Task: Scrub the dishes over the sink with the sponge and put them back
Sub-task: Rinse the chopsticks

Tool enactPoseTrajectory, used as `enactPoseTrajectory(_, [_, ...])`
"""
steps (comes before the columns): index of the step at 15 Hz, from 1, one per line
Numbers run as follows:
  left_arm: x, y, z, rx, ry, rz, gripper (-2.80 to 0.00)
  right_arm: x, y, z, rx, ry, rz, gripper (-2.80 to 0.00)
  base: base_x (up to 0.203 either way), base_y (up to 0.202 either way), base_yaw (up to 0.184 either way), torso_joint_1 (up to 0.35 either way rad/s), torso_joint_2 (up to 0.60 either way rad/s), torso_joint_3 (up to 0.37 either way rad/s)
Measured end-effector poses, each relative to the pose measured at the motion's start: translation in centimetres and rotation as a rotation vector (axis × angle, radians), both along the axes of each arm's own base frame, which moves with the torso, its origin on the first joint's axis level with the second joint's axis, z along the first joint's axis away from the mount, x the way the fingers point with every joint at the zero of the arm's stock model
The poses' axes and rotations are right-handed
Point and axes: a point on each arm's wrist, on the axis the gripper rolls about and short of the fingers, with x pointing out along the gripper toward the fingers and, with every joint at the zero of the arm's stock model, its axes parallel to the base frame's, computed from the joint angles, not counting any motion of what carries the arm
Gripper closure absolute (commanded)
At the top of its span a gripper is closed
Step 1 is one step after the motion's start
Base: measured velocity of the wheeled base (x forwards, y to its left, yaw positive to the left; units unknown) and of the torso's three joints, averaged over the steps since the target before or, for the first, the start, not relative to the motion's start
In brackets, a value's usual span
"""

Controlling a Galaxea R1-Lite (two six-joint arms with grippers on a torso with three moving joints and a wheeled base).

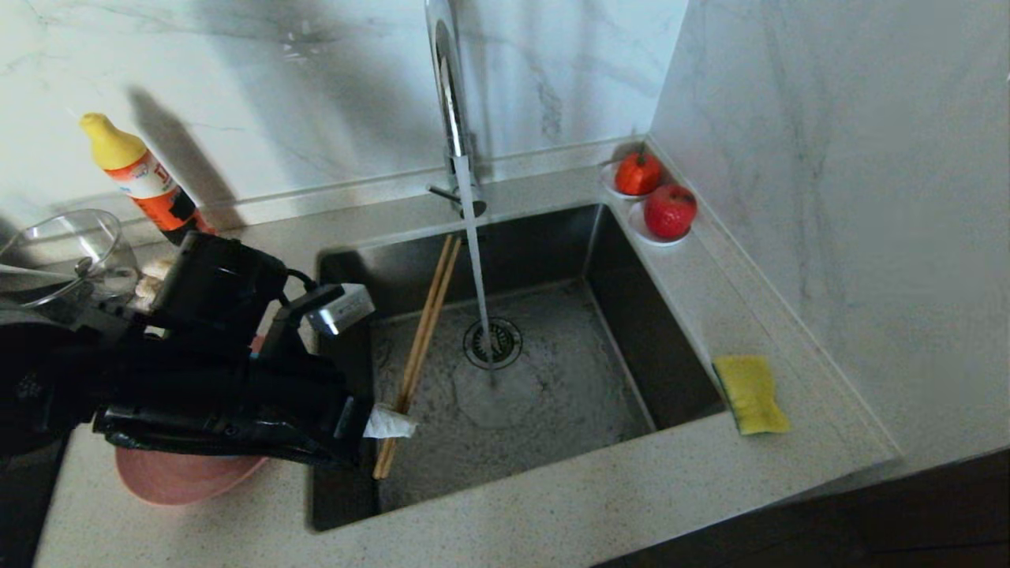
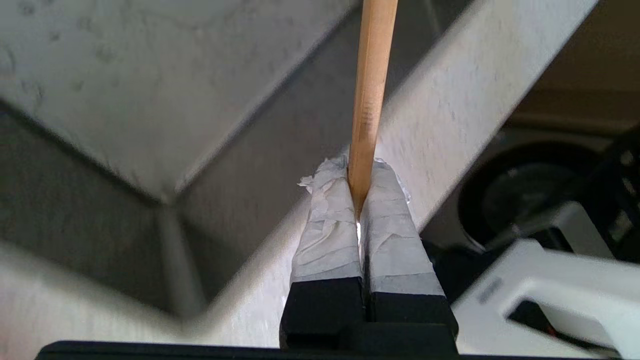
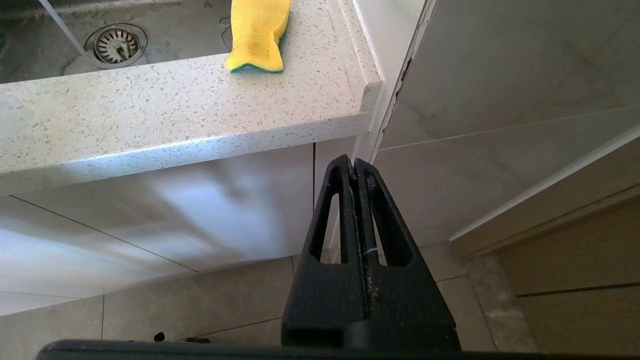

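Observation:
A pair of wooden chopsticks (image 1: 422, 331) slants over the sink (image 1: 647, 315), with its upper end near the back wall. My left gripper (image 1: 390, 422), its fingers wrapped in white tape, is shut on the lower end at the sink's front left. The left wrist view shows the chopsticks (image 2: 370, 90) pinched between the taped tips of the left gripper (image 2: 360, 167). A pink plate (image 1: 181, 477) lies on the counter, mostly hidden under my left arm. The yellow sponge (image 1: 751, 393) rests on the counter right of the sink. My right gripper (image 3: 354, 162) hangs shut and empty below the counter edge, with the sponge (image 3: 257, 32) above it.
Water (image 1: 477, 260) runs from the chrome tap (image 1: 450, 102) down to the drain (image 1: 492, 342), just right of the chopsticks. A clear glass bowl (image 1: 67, 248) and an orange bottle (image 1: 138, 177) stand at the back left. Two saucers with red fruit (image 1: 655, 197) sit in the back right corner.

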Motion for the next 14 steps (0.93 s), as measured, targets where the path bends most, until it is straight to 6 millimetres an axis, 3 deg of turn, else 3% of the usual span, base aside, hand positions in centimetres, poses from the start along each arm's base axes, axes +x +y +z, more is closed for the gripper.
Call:
enactPoseTrajectory(5, [1.0,-1.0,-1.2,0.004,-0.014,-0.005,0.00,0.0,0.0,0.0,0.000,0.000,0.000,0.00,0.000,0.000,0.000,0.000,0.00,0.000])
enactPoseTrajectory(14, [5.2,-2.8,-2.4,-0.078,-0.097,0.112,0.00,0.0,0.0,0.0,0.000,0.000,0.000,0.00,0.000,0.000,0.000,0.000,0.00,0.000])
